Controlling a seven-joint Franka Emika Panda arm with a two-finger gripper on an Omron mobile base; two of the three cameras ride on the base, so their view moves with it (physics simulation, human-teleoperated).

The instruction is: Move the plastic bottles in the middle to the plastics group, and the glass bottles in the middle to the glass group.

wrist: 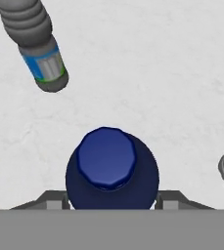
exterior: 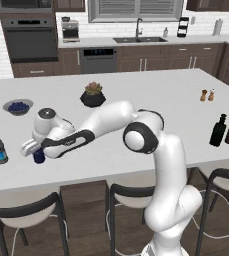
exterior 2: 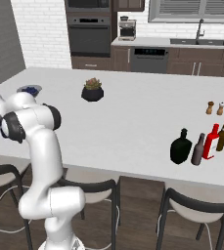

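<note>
One navy bottle between gripper fingers

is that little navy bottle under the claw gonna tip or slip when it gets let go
Probably stable: the navy bottle looks short and wide, standing upright on the flat white counter. Its smooth round sides could slip in the claw, and it would likely roll if knocked over. Being small plastic, it is probably light and easily nudged.

Matt, smooth navy plastic on small bottle, cap slightly glossier. Opaque grey ribbed plastic on blue-labelled bottle. Faintly mottled matt white countertop. Glossy dark glass on squat black bottle.
</note>
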